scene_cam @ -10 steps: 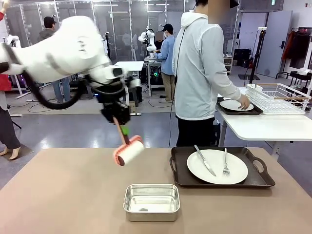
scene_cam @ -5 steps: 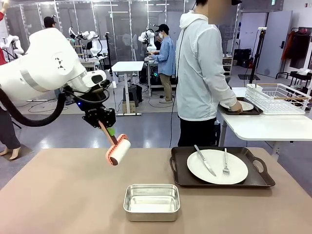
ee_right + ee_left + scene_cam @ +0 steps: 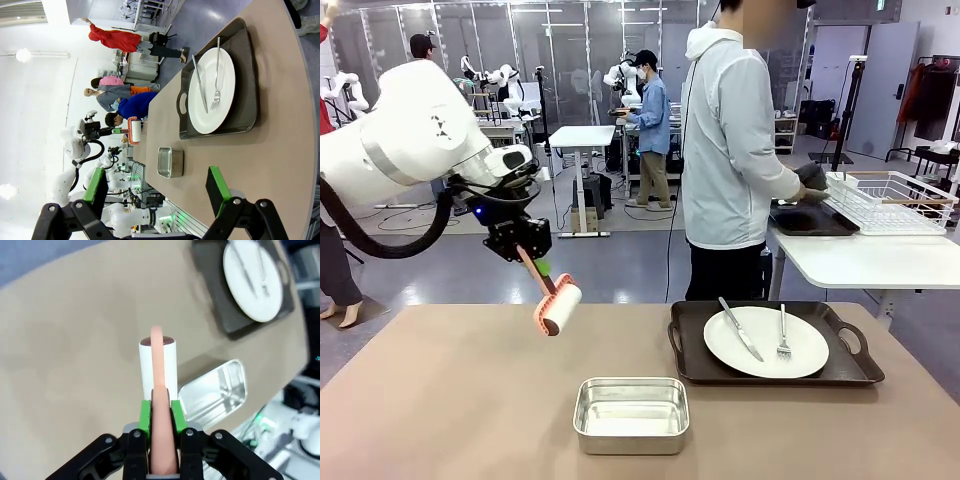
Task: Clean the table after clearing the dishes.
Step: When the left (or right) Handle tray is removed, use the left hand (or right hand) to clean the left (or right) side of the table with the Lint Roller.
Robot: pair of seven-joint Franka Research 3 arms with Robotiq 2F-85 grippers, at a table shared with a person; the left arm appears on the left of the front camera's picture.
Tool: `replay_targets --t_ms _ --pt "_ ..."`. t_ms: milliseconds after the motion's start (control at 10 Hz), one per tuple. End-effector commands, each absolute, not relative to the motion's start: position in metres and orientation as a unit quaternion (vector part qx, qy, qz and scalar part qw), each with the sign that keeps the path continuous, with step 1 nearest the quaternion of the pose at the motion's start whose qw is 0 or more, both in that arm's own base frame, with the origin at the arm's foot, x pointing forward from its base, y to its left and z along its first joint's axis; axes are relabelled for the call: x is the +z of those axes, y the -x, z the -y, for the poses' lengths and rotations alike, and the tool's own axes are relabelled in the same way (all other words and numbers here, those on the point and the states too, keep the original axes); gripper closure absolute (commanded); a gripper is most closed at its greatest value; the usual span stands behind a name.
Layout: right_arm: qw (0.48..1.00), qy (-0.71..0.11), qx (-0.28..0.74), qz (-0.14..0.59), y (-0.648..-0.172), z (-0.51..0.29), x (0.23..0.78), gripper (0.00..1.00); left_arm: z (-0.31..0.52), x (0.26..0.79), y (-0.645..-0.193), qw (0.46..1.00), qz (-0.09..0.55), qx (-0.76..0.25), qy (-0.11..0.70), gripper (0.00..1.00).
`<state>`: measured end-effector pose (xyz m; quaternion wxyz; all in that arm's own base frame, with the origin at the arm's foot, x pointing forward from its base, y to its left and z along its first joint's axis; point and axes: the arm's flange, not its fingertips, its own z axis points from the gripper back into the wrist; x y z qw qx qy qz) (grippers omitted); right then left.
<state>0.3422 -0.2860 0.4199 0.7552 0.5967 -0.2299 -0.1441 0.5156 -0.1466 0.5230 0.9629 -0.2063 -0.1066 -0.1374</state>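
Note:
My left gripper (image 3: 534, 260) hangs above the left half of the brownish-tan table (image 3: 440, 400), shut on the salmon handle of a lint roller (image 3: 560, 308) whose white roll points down and right, clear of the top. From the left wrist, the left gripper (image 3: 161, 416) clamps that handle, and the lint roller's (image 3: 158, 365) roll lies beyond its green pads. One white plate (image 3: 765, 342) with knife and fork rests on a dark tray (image 3: 850, 370) at the table's right. My right gripper (image 3: 156, 187) is open, empty, with the plate (image 3: 212, 90) far ahead.
A small steel pan (image 3: 631, 413) sits near the front middle of the table. A person (image 3: 730, 150) stands at the far side, turned to a white side table (image 3: 860, 260) that holds a second dark tray (image 3: 810, 222) and a wire rack (image 3: 890, 200).
My left arm has carried the lint roller left and slightly down, away from the pan. The person's hand has moved from the side table's tray toward the rack; that plate no longer shows.

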Motion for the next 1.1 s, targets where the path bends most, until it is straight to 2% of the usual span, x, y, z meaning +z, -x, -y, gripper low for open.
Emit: replay_targets --t_ms 0,300,600,1000 --pt "0.753 -0.599 -0.144 0.232 -0.34 0.284 0.424 0.0 0.122 0.504 -0.532 0.943 0.113 -0.074 0.303 0.79" --pt "0.753 -0.599 -0.144 0.232 -0.34 0.284 0.424 0.0 0.091 0.442 -0.549 0.925 0.048 -0.027 0.376 0.79" --pt "0.753 -0.599 -0.144 0.232 -0.34 0.284 0.424 0.0 0.06 0.394 -0.554 0.901 0.069 -0.001 0.429 0.79" --pt "0.753 -0.599 -0.144 0.232 -0.34 0.284 0.424 0.0 0.015 0.338 -0.56 0.889 0.036 -0.005 0.457 0.79"
